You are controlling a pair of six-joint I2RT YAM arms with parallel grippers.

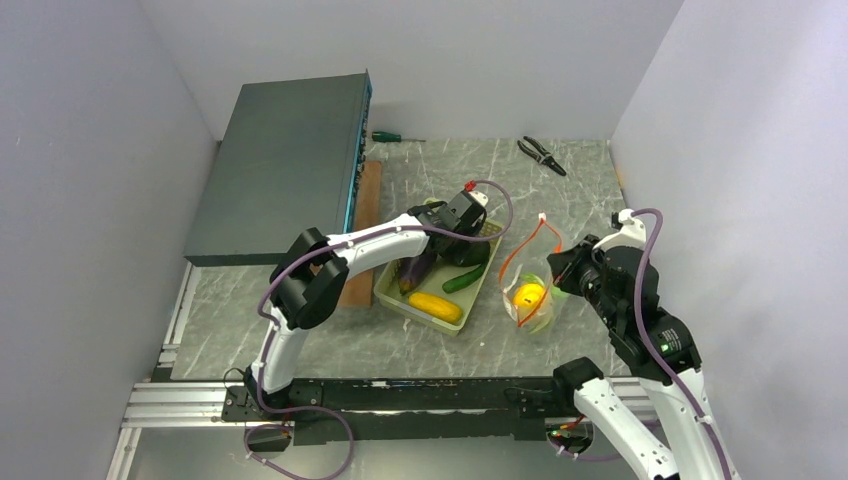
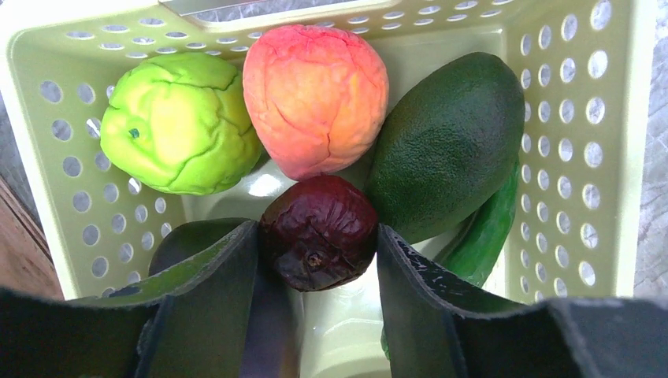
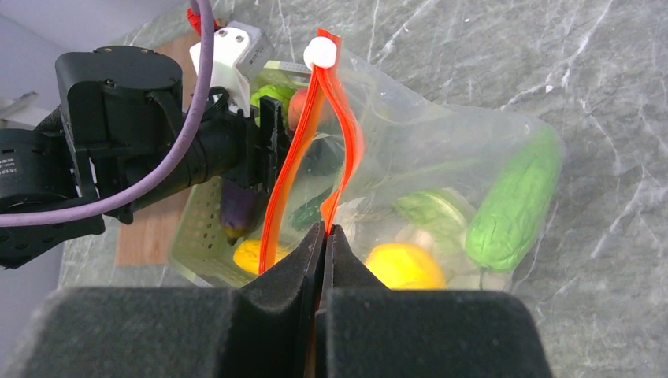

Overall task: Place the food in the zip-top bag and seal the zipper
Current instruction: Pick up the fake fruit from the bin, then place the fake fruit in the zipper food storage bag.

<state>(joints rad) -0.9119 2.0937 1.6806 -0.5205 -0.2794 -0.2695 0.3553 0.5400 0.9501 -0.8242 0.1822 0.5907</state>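
Left wrist view, centre: left gripper jaws flank small dark purple piece; grip unclear. Right gripper, jaws closed, pinches zipper.

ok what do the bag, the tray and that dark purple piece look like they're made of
Zip-top bag: thin clear plastic film, glossy; it crinkles and is see-through.
Zipper strip: red-orange, seemingly stiffer plastic.
Tray: pale green rigid plastic, smooth, with rows of round holes, likely moulded.
Dark purple piece: shiny, wrinkled skin, perhaps soft rubber or foam; the look leaves that open.
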